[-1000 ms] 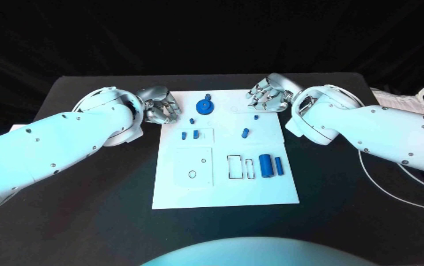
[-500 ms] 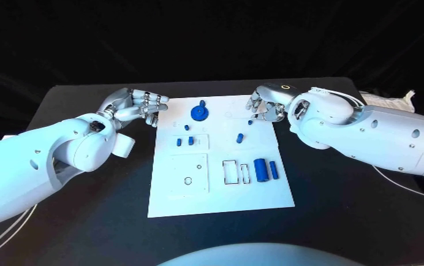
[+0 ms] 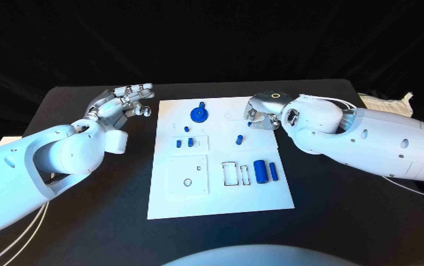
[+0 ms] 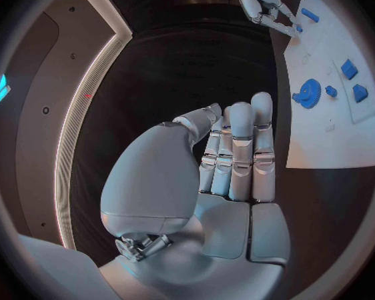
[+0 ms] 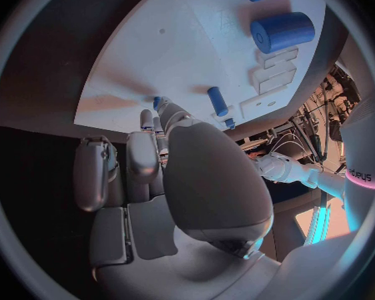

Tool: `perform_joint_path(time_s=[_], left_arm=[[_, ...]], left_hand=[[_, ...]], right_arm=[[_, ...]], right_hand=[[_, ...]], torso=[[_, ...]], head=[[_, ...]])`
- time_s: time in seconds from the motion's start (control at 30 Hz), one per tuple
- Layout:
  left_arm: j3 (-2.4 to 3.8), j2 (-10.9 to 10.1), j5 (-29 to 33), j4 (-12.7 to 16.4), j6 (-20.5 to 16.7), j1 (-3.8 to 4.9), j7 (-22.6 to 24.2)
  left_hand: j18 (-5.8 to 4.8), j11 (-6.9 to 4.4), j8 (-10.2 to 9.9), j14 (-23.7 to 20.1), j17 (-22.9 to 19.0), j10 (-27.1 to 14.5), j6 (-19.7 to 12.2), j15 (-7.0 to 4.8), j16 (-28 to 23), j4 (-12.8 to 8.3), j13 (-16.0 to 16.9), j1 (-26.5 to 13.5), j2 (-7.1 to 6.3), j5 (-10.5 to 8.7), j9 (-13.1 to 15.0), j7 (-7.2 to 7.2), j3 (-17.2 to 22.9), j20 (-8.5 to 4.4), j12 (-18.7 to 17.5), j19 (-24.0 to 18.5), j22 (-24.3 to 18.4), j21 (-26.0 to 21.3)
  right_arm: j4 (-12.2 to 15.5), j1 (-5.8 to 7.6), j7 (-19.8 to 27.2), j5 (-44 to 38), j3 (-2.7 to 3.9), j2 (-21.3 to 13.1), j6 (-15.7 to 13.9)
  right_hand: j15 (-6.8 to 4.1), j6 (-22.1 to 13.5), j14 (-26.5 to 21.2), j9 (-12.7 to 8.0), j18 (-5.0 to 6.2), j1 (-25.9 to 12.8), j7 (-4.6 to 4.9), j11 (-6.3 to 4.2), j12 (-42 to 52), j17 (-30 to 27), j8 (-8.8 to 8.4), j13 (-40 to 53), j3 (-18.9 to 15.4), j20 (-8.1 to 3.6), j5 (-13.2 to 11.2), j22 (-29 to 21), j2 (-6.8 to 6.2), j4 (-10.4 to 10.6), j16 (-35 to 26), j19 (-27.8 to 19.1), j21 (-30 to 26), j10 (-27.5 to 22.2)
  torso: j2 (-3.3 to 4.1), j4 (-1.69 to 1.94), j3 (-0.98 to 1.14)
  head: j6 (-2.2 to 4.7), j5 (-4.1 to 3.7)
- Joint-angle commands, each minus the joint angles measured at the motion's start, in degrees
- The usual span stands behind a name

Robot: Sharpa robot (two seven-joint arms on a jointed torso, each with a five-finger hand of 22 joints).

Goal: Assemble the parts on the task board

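The white task board (image 3: 221, 183) lies in the middle of the black table. On it are a blue gear (image 3: 200, 114) at the far end, small blue pegs (image 3: 184, 143) (image 3: 238, 138) in the middle, and two blue cylinders (image 3: 260, 169) at the near right. My left hand (image 3: 124, 103) hovers over the table left of the board's far corner, fingers straight and holding nothing (image 4: 233, 157). My right hand (image 3: 263, 111) hangs at the board's far right corner with fingers pointing down, nothing in it (image 5: 154, 173). The right wrist view shows the cylinders (image 5: 281, 31) and a peg (image 5: 217, 101) on the board (image 5: 171, 53).
The board has empty rectangular slots (image 3: 233, 173) beside the cylinders and a raised square plate (image 3: 191, 172) with a hole at the near left. White cables and a pale object (image 3: 389, 103) lie at the table's right edge. Black table surrounds the board.
The camera has shifted. My left hand has drawn away from the board's left edge and its fingers have straightened. My right hand stays at the far right corner, turned more downward.
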Motion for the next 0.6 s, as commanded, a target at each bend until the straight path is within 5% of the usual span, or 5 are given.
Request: perform_joint_path(time_s=[0.03, 0.43, 0.6], left_arm=[[0.04, -0.22, 2.74, 0.49, -0.11, -0.04, 2.12], [0.04, -0.61, 2.21, 0.77, 0.06, -0.05, 1.90], [0.04, -0.70, 2.10, 0.82, 0.11, -0.05, 1.80]], left_hand=[[0.65, -0.09, 0.36, -0.37, -0.08, -0.43, 0.06, 0.10, -0.37, 0.00, 0.08, -0.27, 0.13, 0.26, -0.03, -0.17, -0.55, -0.15, 0.37, -0.40, -0.11, -0.45], [0.64, -0.04, 0.38, -0.54, -0.22, -0.72, 0.01, 0.13, -0.45, -0.16, 0.20, -0.21, 0.21, 0.29, -0.06, -0.10, -0.85, -0.15, 0.67, -0.41, -0.29, -0.70], [0.63, -0.01, 0.37, -0.62, -0.28, -0.86, -0.05, 0.15, -0.50, -0.20, 0.23, -0.22, 0.25, 0.30, -0.07, -0.06, -0.97, -0.14, 0.78, -0.42, -0.37, -0.81]], right_arm=[[0.08, -0.15, -0.71, -2.53, 0.00, 0.20, 5.22], [-0.49, -0.46, -0.90, -3.38, -0.03, 1.07, 6.79], [-0.79, -0.58, -1.20, -3.71, -0.03, 1.46, 6.44]], right_hand=[[-0.40, 0.65, 1.04, -0.07, 0.89, -0.19, -0.04, -0.12, -0.30, -0.10, -0.04, -0.27, 0.56, -0.47, -0.41, -0.08, -0.49, -0.02, -0.30, -0.11, -0.34, 0.46], [-0.71, 1.70, 1.10, -0.02, 0.86, -0.06, -0.20, -0.41, -0.29, -0.17, 0.01, -1.73, 2.90, -0.79, -1.15, 0.02, -0.12, -0.73, -0.45, 0.02, -0.34, 1.59], [-0.85, 3.00, 1.24, 0.19, 0.77, 0.26, -0.18, -0.54, -0.15, 0.21, 0.30, -2.47, 5.16, -0.94, -2.87, 0.39, 1.01, -1.50, -0.16, 0.32, -0.09, 2.82]], torso=[[0.08, -0.04, 0.04], [-0.02, -0.14, 0.16], [0.04, -0.18, 0.12]], head=[[-0.01, -0.52], [-0.32, -0.01], [-0.39, -0.15]])
